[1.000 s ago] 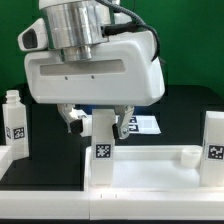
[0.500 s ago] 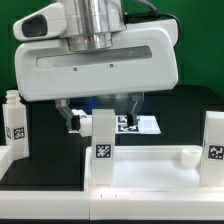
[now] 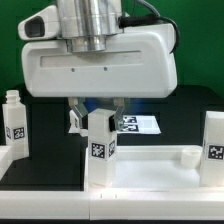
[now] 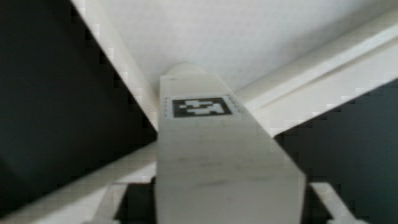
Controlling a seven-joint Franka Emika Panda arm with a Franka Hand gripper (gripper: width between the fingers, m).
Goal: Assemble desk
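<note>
**Closing in on the corner leg**

Since a second ago the two-finger gripper (image 3: 97, 120) has drawn its fingers (image 3: 77, 120) in from a wide stance. In the exterior view they now flank the upper part of the upright white plastic peg leg (image 3: 99, 150) with its black-and-white square tag. That leg stands at the corner of the white rimmed tray-like desk top (image 3: 150, 190) on the exterior view's left. It is probably upright there because its foot sits in a corner socket, and the high straddle would suit turning or pressing it home.

A second tagged white leg (image 3: 14, 120) waits on the black surface (image 3: 45, 160), well apart toward the exterior view's left. A third tagged leg (image 3: 213, 142) stands at the top's other end. The marker board (image 3: 142, 124) lies behind, half covered by the gripper.

The gripper is clamped on the leg. The rim hides the foot and the socket.

The wrist view looks down the length of the same leg, tag facing the camera. The desk top's rim crosses on a slant beyond it, with black surface to either side. The fingers show only as grey slivers at the frame's edge. The leg blocks any sight of its own seat.
</note>
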